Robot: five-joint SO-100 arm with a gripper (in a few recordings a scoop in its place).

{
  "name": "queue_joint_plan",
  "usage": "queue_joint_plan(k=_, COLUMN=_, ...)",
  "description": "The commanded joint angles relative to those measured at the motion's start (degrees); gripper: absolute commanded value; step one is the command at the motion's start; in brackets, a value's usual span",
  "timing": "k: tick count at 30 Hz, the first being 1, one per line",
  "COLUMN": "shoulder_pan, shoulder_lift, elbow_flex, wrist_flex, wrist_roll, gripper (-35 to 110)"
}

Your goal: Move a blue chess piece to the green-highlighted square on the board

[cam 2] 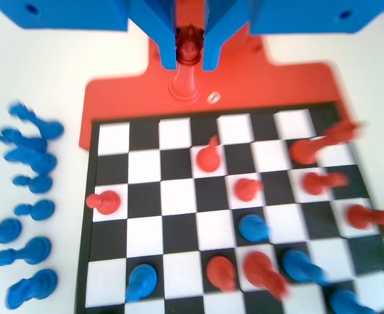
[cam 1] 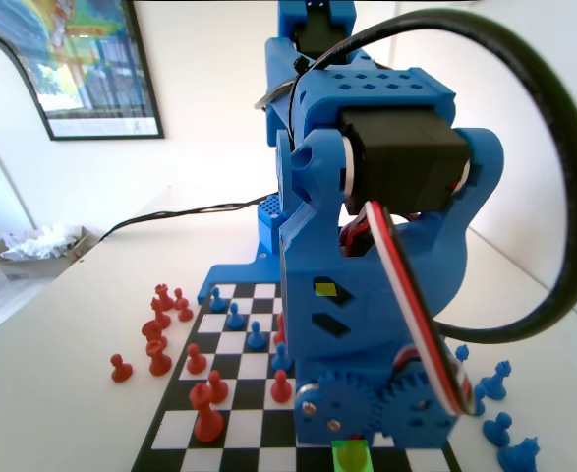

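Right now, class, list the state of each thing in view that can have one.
Blue two-finger gripper: nearly closed, a red piece gripped.
Bright lime-green board square: no piece on its visible part.
Small blue plastic chessman on the chequered board: upright, untouched.
Red plastic chessmen on the board: upright.

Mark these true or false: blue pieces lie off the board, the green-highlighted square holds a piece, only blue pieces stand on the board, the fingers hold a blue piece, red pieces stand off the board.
1. Spare blue pieces lie off the board, left in the wrist view. True.
2. The green-highlighted square holds a piece. False: its visible part is bare.
3. Only blue pieces stand on the board. False: a red piece does too.
4. The fingers hold a blue piece. False: nothing blue sits between them.
5. Spare red pieces stand off the board. True.
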Motion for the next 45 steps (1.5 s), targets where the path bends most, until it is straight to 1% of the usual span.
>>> queue_joint_plan(k=1, shoulder_pan=1.05, shoulder_lift=15.82, elbow_flex=2.37, wrist_flex=2.20, wrist_roll=0.26, gripper=1)
queue_joint_plan(k=7, shoulder_pan=6.06, shoulder_lift=25.31, elbow_flex=8.09, wrist_flex=7.12, wrist_roll=0.53, gripper=1)
queue_joint_plan(k=11, shoulder_pan=13.10, shoulder_lift=30.15, elbow_flex=12.04, wrist_flex=10.99, wrist_roll=-0.62, gripper=1)
queue_joint_plan(k=15, shoulder_pan=21.01, shoulder_lift=34.01, elbow_flex=17.75, wrist_flex=11.51, wrist_roll=-2.46, gripper=1)
queue_joint_plan(k=19, shoulder_pan=29.36, shoulder_lift=37.71, elbow_flex=23.55, wrist_flex=13.10, wrist_roll=-6.33, gripper=1)
queue_joint_plan(k=27, shoulder_pan=43.24, shoulder_lift=46.67, elbow_flex=38.32, wrist_flex=9.76, wrist_roll=-13.45, gripper=1)
queue_joint_plan(k=31, shoulder_pan=48.16, shoulder_lift=45.97, elbow_flex=40.78, wrist_flex=9.32, wrist_roll=-16.08, gripper=1)
queue_joint_plan(k=34, shoulder_pan=49.66, shoulder_lift=43.68, elbow_flex=40.61, wrist_flex=8.79, wrist_roll=-16.17, gripper=1)
queue_joint_plan(k=38, shoulder_pan=50.19, shoulder_lift=36.74, elbow_flex=36.39, wrist_flex=7.91, wrist_roll=-13.62, gripper=1)
queue_joint_plan(k=45, shoulder_pan=48.25, shoulder_lift=25.66, elbow_flex=27.86, wrist_flex=1.93, wrist_roll=-7.73, gripper=1)
